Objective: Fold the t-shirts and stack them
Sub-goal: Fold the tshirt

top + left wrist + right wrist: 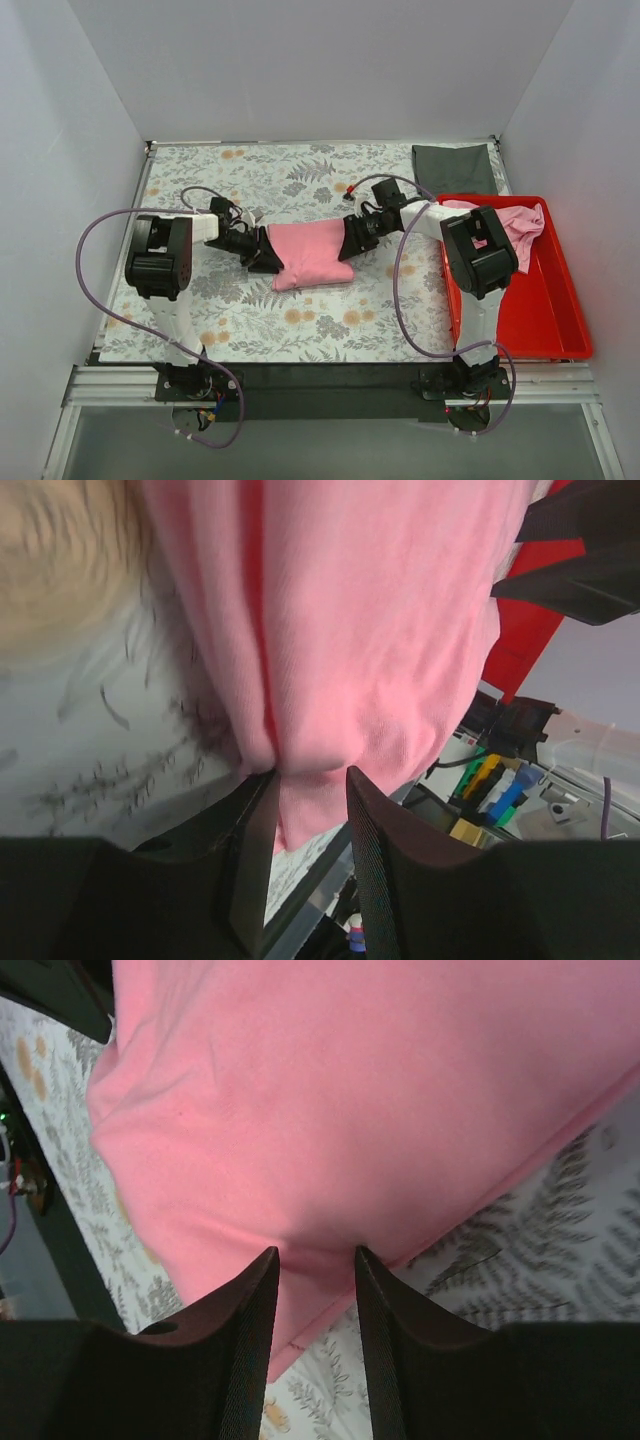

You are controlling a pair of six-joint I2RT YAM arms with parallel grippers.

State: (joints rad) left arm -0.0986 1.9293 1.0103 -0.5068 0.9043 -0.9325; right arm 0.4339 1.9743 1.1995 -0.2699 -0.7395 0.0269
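Observation:
A pink t-shirt (312,255), folded into a thick rectangle, lies mid-table on the floral cloth. My left gripper (268,255) is at its left edge and my right gripper (352,238) at its right edge, facing each other. In the left wrist view the t-shirt (370,630) puckers into my left gripper (310,775), whose fingers are part open at a bunched edge. In the right wrist view the t-shirt (350,1100) is at the part-open fingers of my right gripper (316,1252). A second pink t-shirt (515,222) lies crumpled in the red bin.
The red bin (560,300) stands along the table's right side beside the right arm. A dark grey cloth (455,165) lies at the back right corner. White walls close in the table at the back and both sides.

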